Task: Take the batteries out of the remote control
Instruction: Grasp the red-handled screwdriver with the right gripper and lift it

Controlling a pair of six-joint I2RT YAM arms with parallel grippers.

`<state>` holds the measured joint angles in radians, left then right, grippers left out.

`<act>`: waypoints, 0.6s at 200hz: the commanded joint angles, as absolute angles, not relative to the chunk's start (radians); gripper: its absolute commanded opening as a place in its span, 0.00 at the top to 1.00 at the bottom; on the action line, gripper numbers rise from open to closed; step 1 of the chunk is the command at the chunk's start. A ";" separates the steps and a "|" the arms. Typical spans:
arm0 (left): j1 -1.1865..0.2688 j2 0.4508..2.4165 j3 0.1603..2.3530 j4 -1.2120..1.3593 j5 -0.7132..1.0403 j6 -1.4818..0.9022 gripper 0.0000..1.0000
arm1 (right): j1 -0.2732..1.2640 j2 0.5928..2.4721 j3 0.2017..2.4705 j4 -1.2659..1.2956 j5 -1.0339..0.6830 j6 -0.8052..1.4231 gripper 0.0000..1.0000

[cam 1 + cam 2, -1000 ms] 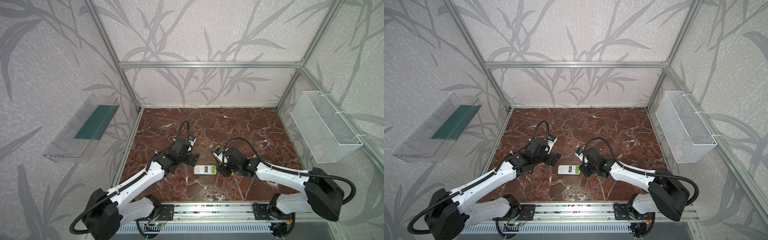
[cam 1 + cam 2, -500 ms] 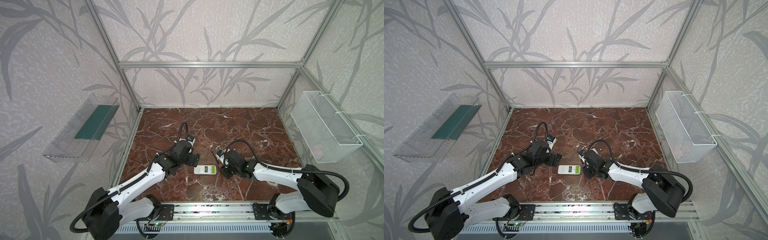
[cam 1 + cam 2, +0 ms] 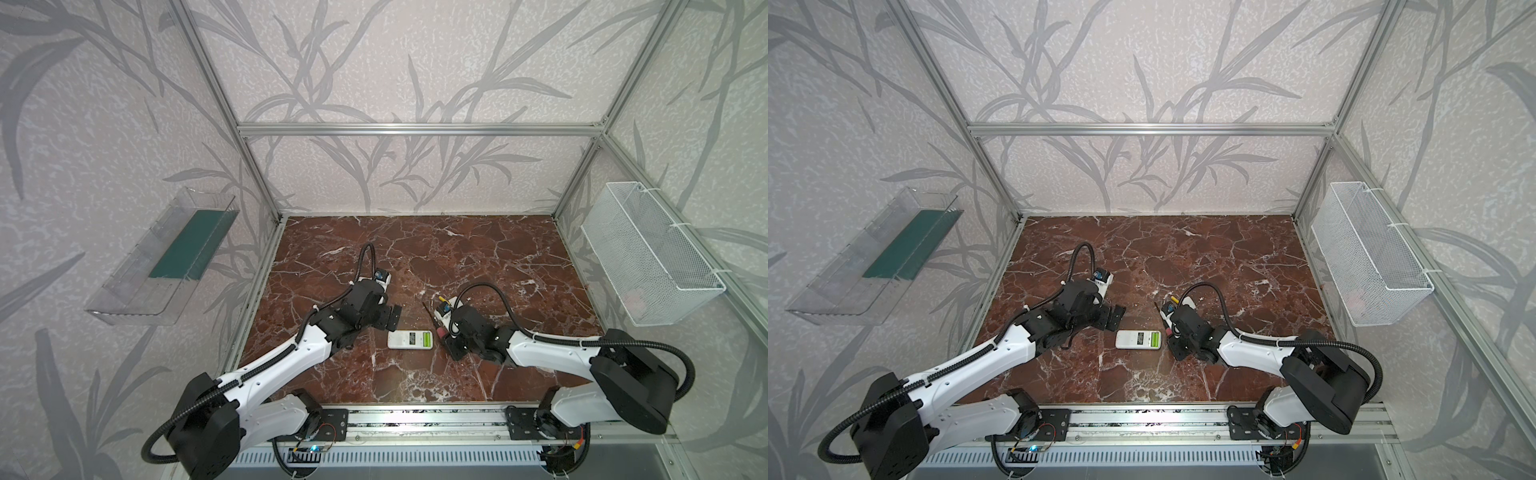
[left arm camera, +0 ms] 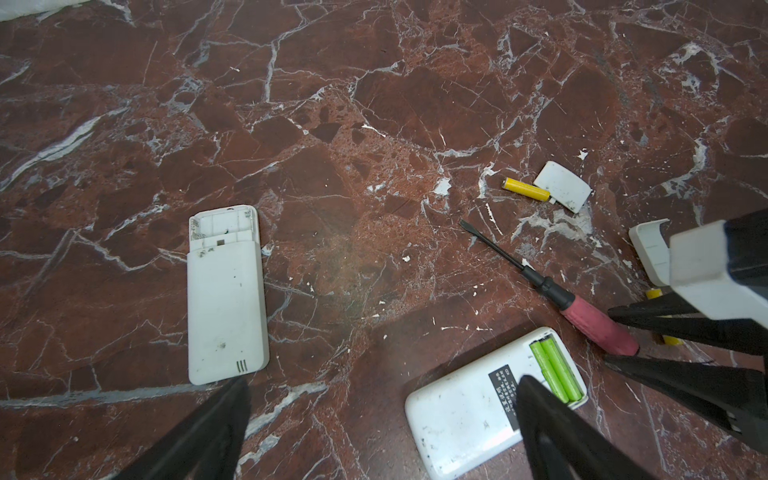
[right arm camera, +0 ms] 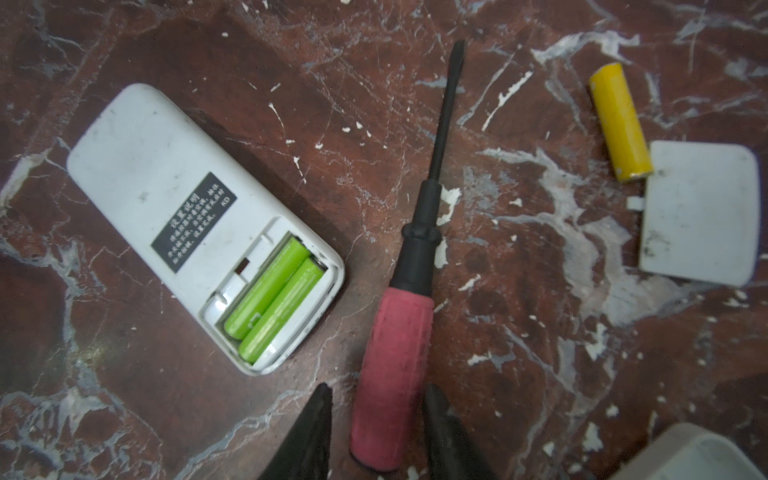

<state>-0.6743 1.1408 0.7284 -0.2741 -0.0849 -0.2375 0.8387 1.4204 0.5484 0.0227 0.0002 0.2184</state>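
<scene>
The green batteries [image 5: 274, 299] are lying in the remote [image 5: 158, 174] just beside the right claw [image 5: 377, 388], which is straddling the screwdriver [image 5: 395, 353]; whether clenched, I cannot tell. The left claw [image 4: 382, 381] is hanging released.

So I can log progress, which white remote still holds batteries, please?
The black-labelled remote beside the screwdriver: two lime green batteries fill its open bay, while the other remote has an empty bay.
</scene>
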 commanded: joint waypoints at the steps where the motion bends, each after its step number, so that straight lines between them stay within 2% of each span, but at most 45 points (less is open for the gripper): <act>1: -0.678 1.148 0.725 -0.253 -0.082 -0.243 0.00 | 0.841 1.446 0.548 0.052 0.024 0.232 0.65; 82: -0.677 1.116 0.690 -0.159 0.005 -0.078 0.01 | 0.839 1.469 0.550 0.041 0.046 0.237 0.88; 120: -0.678 1.132 0.722 -0.163 0.057 0.083 0.01 | 0.836 1.373 0.584 -0.080 0.044 0.204 0.92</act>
<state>-0.6743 1.1358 0.7002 -0.1822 0.0063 -0.0570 0.8387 1.4467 0.5488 0.0254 0.0307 0.2306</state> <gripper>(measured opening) 0.993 0.232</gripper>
